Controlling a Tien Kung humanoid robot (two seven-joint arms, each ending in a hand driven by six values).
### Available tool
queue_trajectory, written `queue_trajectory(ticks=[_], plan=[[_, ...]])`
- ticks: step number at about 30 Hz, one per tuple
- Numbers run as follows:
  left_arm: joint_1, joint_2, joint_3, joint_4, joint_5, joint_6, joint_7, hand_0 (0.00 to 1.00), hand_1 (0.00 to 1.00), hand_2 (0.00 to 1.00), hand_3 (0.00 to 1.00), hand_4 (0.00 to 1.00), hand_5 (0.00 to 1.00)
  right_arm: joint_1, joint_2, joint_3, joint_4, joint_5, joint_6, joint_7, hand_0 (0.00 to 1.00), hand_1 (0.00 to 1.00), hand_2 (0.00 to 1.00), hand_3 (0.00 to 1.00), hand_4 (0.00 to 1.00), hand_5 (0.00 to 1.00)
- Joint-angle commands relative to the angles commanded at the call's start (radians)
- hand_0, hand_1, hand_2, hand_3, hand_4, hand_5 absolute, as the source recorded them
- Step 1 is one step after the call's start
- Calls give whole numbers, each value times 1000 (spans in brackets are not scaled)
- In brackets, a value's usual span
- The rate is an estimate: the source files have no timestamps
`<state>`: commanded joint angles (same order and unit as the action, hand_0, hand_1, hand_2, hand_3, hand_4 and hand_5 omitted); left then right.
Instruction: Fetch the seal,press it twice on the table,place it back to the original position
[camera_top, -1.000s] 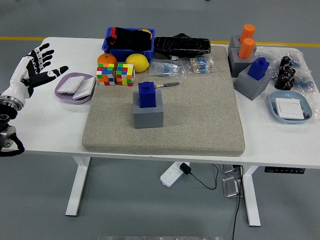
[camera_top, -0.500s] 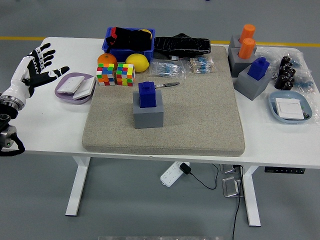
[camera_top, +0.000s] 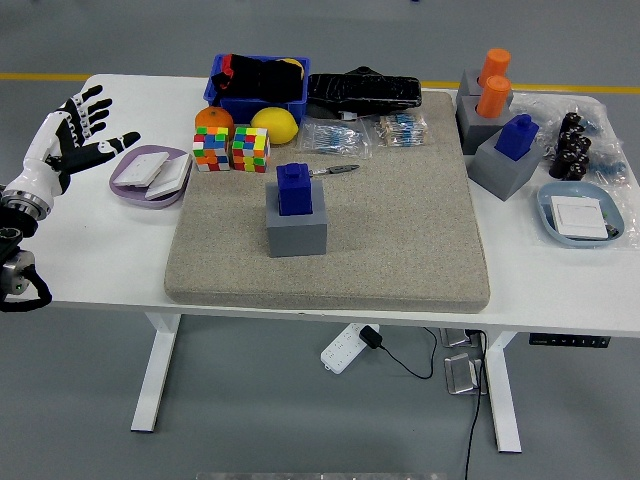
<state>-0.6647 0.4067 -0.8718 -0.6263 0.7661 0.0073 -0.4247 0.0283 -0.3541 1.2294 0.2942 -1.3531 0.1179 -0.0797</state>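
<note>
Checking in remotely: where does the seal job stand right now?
The blue seal sits upright in its grey holder on the beige mat, which fits either a seal not yet fetched or one already pressed and returned. No stamp marks are discernible on the mat. The left hand is over the table's left edge, fingers spread, holding nothing. The right hand is out of view. I can't tell what remains.

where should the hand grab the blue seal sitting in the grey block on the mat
Grip the dark blue seal by its exposed upper body, coming from above: its lower part sits upright in the grey block holder, so only the top and upper sides are free. The open left hand is the only one in view.
</note>
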Motion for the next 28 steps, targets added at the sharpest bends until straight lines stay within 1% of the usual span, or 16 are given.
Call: queue_trajectory(ticks=[28], plan=[[1,2,4,-6,-5,-1,1,875,908,885,931,998,192,0,-1,-1,1,2,-2,3,781,695,699,700,861,607]])
